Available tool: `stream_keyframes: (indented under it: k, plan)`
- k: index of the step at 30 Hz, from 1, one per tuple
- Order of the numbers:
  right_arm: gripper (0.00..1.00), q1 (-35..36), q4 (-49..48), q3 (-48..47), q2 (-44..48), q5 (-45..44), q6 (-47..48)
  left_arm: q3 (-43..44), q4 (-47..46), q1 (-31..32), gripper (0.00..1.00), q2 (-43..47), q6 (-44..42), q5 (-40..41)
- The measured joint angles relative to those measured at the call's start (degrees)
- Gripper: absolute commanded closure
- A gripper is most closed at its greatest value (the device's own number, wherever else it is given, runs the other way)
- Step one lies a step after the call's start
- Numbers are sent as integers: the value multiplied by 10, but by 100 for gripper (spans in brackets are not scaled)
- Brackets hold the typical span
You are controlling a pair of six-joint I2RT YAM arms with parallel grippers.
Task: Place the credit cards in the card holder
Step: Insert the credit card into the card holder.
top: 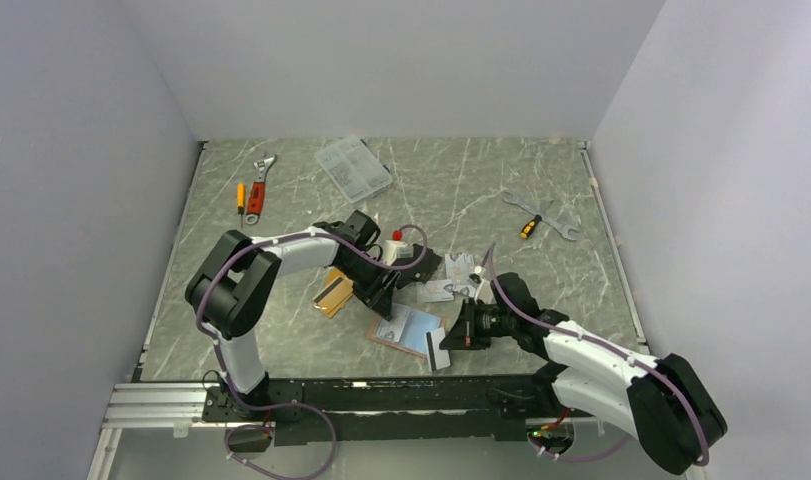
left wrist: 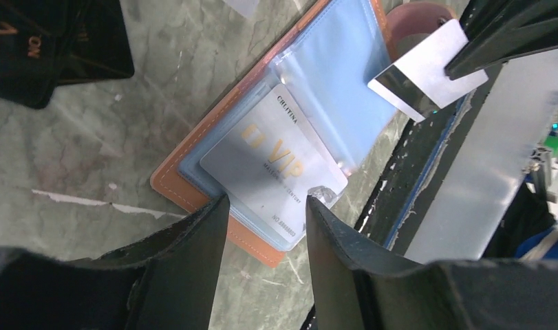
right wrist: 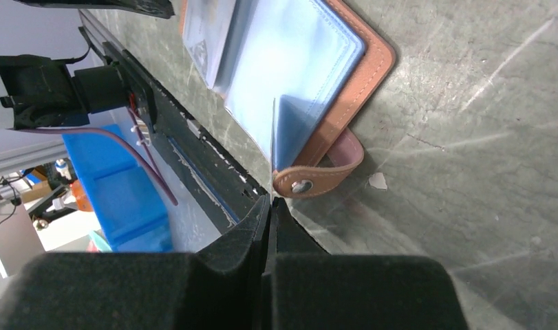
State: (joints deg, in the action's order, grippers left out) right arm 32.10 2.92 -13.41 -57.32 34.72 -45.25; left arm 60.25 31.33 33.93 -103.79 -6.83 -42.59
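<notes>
Grey marble tabletop [top: 451, 190], tan-brown wallet [right wrist: 376, 65] open near front edge, VIP card [left wrist: 272, 172] on its pages, left pincer [left wrist: 267, 206] half-spread just above, right pincer [right wrist: 270, 203] clamped on second silver card [left wrist: 427, 69].

two pincers: left pincer [left wrist: 265, 206] and right pincer [right wrist: 270, 203]. one card holder [left wrist: 186, 189] under the left pincer. four silver-grey cards: one vip card [left wrist: 272, 172] in the holder, one gripped silver card [left wrist: 420, 72] in the right pincer, one loose silver card [top: 439, 290] and a second loose card [top: 461, 268] just beyond the right pincer. orange-gold cards [top: 333, 292] beside the left pincer: one or two, cannot tell. far beyond both pincers: two wrenches, an adjustable wrench [top: 261, 185] and an open spanner [top: 559, 225]; two screwdrivers, a small screwdriver [top: 240, 195] and a yellow-handled screwdriver [top: 529, 226]; one clear compartment box [top: 353, 168].
</notes>
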Motion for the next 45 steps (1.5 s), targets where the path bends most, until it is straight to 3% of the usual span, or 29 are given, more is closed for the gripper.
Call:
stream_keyframes:
  k: [17,23,31,45]
  plan:
    - [100,-24,80,34,144,-2,-11,32,21,59,52,1,-14,110]
    - [100,-26,111,35,155,-2,-12,35,28,67,42,5,-20,124]
    - [100,-27,149,35,168,-4,-8,44,41,62,41,5,-30,125]
    - [100,-28,134,35,154,-6,-8,44,49,49,41,5,-37,120]
